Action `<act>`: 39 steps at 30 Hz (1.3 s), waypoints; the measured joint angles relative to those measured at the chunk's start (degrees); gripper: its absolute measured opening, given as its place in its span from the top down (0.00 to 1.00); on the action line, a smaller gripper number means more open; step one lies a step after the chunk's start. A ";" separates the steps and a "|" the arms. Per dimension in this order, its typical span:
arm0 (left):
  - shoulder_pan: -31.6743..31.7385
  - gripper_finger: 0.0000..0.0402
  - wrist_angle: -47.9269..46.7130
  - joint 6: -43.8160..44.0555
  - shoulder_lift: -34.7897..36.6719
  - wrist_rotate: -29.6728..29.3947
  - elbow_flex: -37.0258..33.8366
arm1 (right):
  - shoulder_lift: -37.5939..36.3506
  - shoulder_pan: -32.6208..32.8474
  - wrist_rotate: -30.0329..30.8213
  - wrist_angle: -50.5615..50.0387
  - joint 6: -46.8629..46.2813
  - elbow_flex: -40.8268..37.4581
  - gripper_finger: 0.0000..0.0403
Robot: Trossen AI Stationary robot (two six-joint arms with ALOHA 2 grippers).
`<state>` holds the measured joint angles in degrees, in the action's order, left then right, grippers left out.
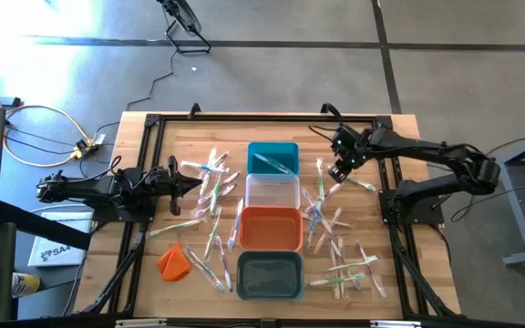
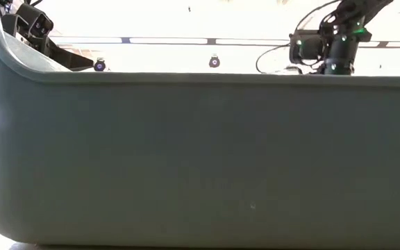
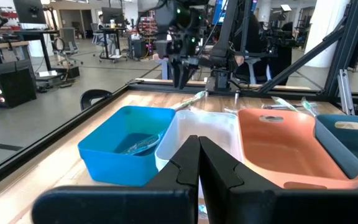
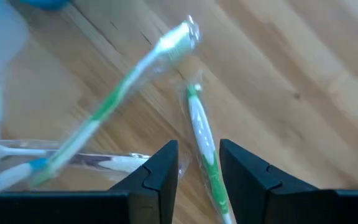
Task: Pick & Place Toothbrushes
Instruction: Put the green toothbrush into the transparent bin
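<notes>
Many pale toothbrushes lie scattered on the wooden table, one group [image 1: 210, 196] left of the row of bins and another group [image 1: 335, 239] right of it. One toothbrush [image 1: 272, 163] lies in the teal bin [image 1: 288, 150]. My right gripper [image 1: 338, 171] points down over the right group, right of the teal bin, and is open. In the right wrist view, its fingers stand on either side of a green-and-white toothbrush [image 4: 200, 134] lying on the wood. A second, wrapped toothbrush [image 4: 120, 90] lies slanted beside it. My left gripper [image 3: 199, 155] is shut and empty, hovering left of the bins.
Teal, clear [image 1: 272, 191], orange [image 1: 270, 228] and grey [image 1: 270, 275] bins stand in a row down the table's middle. A small orange cloth lump [image 1: 173, 261] lies near the left front. The grey bin's wall [image 2: 200, 153] fills the low view. A black frame edges the table.
</notes>
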<state>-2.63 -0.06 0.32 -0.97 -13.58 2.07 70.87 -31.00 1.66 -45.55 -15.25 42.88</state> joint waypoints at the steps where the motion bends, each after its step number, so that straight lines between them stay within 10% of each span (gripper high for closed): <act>1: 0.02 1.00 0.00 0.00 0.00 0.00 0.00 | 0.00 0.01 -0.26 0.71 -0.04 -0.71 0.72; 39: 0.00 1.00 -0.02 0.00 0.00 0.00 0.00 | -0.02 0.00 2.89 13.72 0.00 -13.08 0.72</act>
<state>-2.63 -0.08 0.31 -0.97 -13.58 2.07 70.85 -31.00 4.56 -31.83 -15.25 29.80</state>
